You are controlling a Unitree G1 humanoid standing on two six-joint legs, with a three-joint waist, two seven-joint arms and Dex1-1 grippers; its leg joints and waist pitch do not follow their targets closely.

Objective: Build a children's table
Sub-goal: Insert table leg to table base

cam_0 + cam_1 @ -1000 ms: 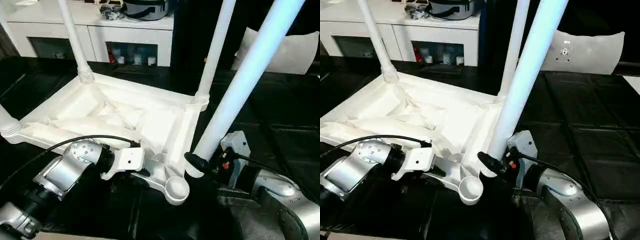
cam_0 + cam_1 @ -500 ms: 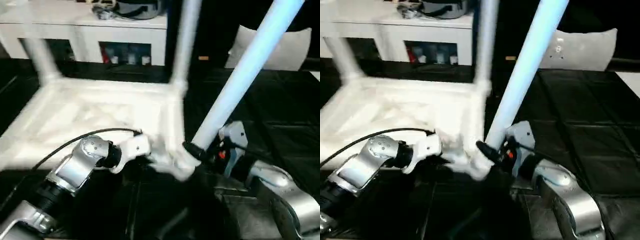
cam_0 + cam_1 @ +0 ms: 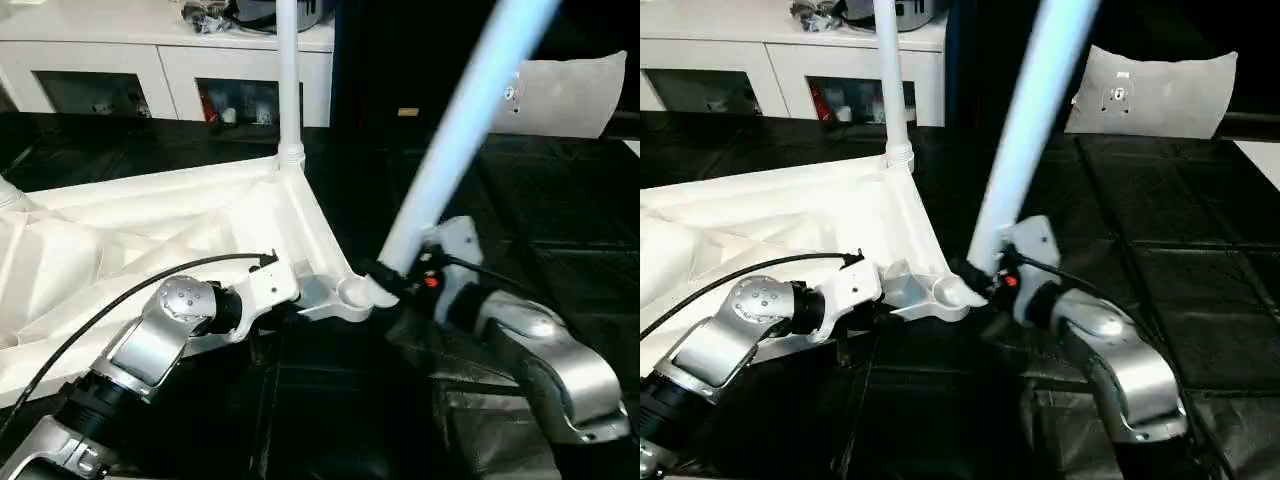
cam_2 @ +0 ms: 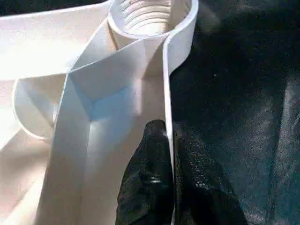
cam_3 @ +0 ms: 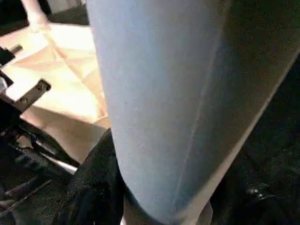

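Observation:
The white table top [image 3: 150, 235] lies upside down on the black mat, ribbed underside up. One leg [image 3: 288, 80] stands upright in its far corner socket, and another leg's base [image 3: 8, 195] shows at the left edge. The near corner socket [image 3: 352, 292] holds no leg. My left gripper [image 4: 168, 136] is shut on the thin rim wall [image 4: 165, 84] just behind that socket. My right gripper [image 3: 385, 278] is shut on the lower end of a tilted leg [image 3: 460, 130], whose foot hangs right beside the socket's rim.
A white cabinet [image 3: 180, 60] with glass doors runs along the back, with clutter [image 3: 215, 12] on top. A white cushion [image 3: 570, 95] lies at the back right. Black padded mat [image 3: 560, 250] stretches to the right of the table top.
The table top has swung round on the mat, and the view has shifted too. My left gripper has closed on the rim. The near socket now lies against the held leg's foot.

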